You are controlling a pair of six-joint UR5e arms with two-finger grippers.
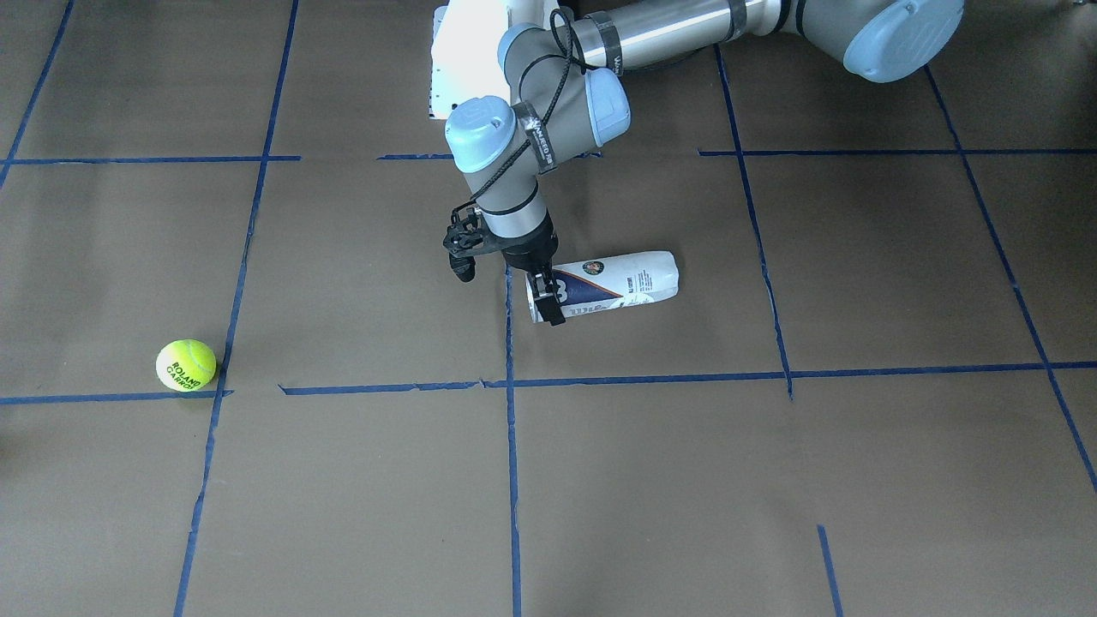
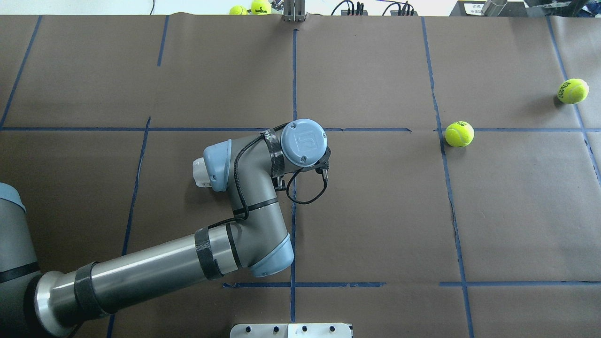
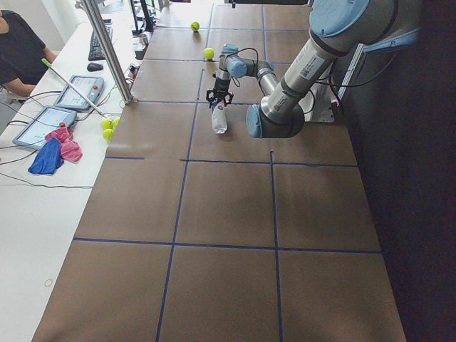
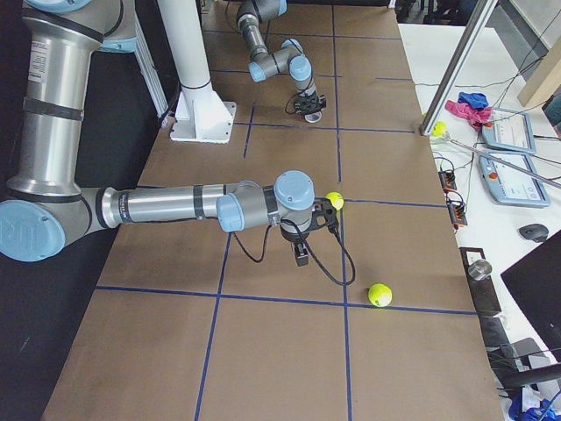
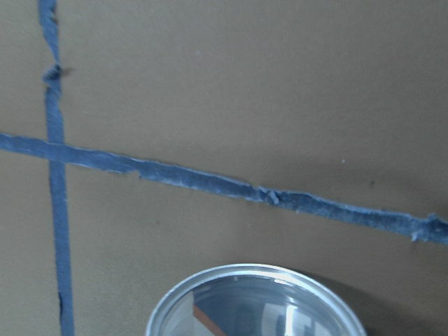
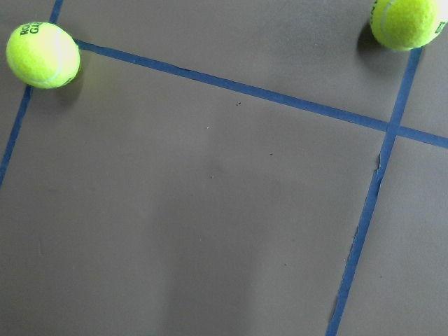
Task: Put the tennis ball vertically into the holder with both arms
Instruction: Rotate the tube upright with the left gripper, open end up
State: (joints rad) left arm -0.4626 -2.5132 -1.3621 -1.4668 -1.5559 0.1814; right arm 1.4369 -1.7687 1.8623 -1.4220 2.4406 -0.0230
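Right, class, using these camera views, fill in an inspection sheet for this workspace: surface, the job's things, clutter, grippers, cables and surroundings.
Surface: table covered in brown paper, gridded with blue tape lines, ragged in places.
Job's things: holder lying on its side mid-table; tennis ball loose beside a tape crossing, well apart from the holder.
Clutter: second ball farther out on the robot's right.
Grippers: left gripper at one end of the holder, grip cannot be told; right gripper shows only in the right side view, empty, whether open or closed cannot be told.
Cables: black cable looped off the left wrist.
Surroundings: white bench with tablets, cloths and spare balls; person seated there.
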